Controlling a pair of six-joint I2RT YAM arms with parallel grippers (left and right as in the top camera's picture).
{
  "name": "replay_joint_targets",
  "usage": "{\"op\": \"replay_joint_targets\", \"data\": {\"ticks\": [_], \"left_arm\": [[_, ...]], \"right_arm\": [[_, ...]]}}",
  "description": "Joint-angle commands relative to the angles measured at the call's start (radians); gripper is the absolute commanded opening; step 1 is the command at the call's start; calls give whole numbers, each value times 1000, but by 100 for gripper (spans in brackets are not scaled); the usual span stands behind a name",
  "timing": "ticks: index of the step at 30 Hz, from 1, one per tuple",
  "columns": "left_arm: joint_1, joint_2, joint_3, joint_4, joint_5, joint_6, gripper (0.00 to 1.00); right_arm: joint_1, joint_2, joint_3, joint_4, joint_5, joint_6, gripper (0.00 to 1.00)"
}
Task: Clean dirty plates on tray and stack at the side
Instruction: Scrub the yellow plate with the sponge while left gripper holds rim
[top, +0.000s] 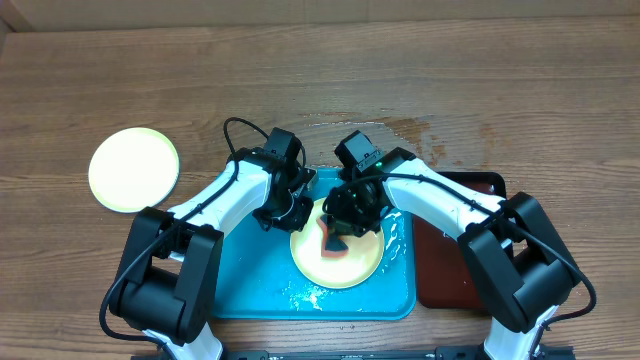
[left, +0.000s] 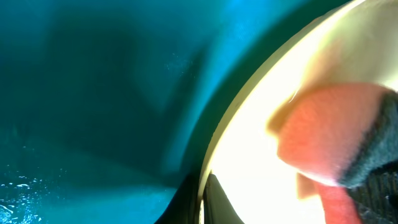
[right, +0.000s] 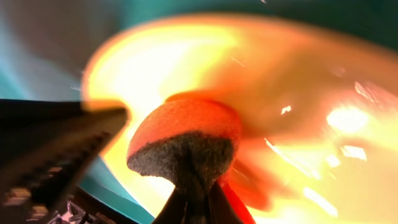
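Observation:
A pale yellow-green plate (top: 350, 265) lies on the turquoise tray (top: 250, 285). My left gripper (top: 300, 208) is shut on the plate's left rim; the left wrist view shows its fingers (left: 202, 202) pinching the rim of the plate (left: 249, 155) over the tray (left: 93, 93). My right gripper (top: 345, 215) is shut on an orange sponge with a dark scrub side (top: 331, 240) and presses it on the plate. The right wrist view shows the sponge (right: 183, 140) between the fingers (right: 196, 208) on the plate (right: 286, 93). A second yellow-green plate (top: 133, 169) lies on the table at the left. The mint-blue plate is not in view.
A dark red-brown tray (top: 450, 260) lies to the right of the turquoise tray, partly under my right arm. Water shines on the turquoise tray near the plate (top: 310, 293) and on the table behind the tray (top: 400, 130).

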Motion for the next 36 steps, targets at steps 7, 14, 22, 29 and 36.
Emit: {"op": "replay_joint_targets", "data": {"ticks": [7,14,22,29,36], "left_arm": [[-6,37,-16,2,-71,-24,4],[-6,37,-16,2,-82,-21,4],[-6,37,-16,2,-86,-21,4],[-6,37,-16,-2,-90,-21,4],[-6,37,-16,-2,-95,-21,4]], "right_arm": [[58,8,-23,-29,71,106,4],[50,8,-23,-160,286,66,4],[49,8,-23,-219,584,116,4],[20,8,-22,-109,645,128,4],[-71,8,-19,-51,663,137,4]]}}
